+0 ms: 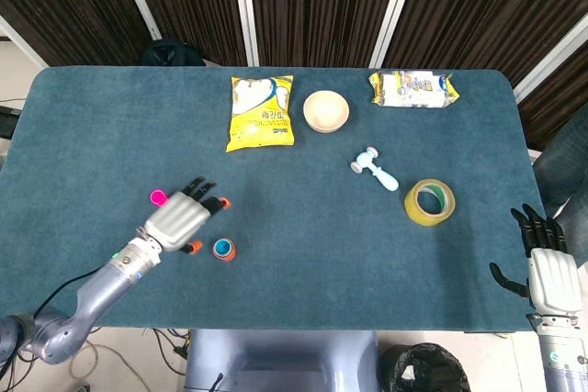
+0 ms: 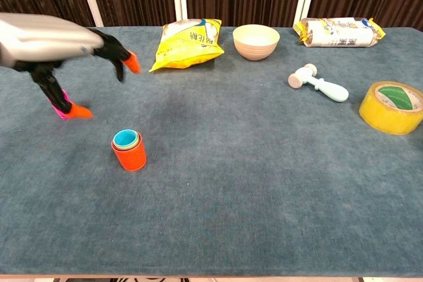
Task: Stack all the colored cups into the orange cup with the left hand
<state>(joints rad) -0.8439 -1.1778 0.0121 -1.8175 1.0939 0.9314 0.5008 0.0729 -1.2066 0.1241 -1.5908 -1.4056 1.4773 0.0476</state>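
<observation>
- We see the orange cup [image 2: 129, 154] upright on the blue desk [image 1: 303, 245], with a blue cup [image 2: 124, 139] nested inside it; a pale rim shows between the two, so another cup may sit there, though we cannot tell for sure.
- The left robot hand [image 1: 176, 220] hovers above the desk just to the left of that stack, not touching it. Its fingers are spread apart and it holds nothing.
- One pink cup [image 1: 159, 197] stands alone just to the left of the left robot hand, beside its back; in the chest view it is mostly hidden behind the thumb.
- The right robot hand [image 1: 549, 268] rests at the near right edge, well apart from the cups, fingers apart and holding nothing.
- Counting the rest, we find one yellow snack bag [image 1: 261, 112], one beige bowl [image 1: 326, 111], one second packet [image 1: 412, 89] at the far edge, one pale blue handled tool [image 1: 375, 168], and one roll of yellow tape [image 1: 429, 201].
</observation>
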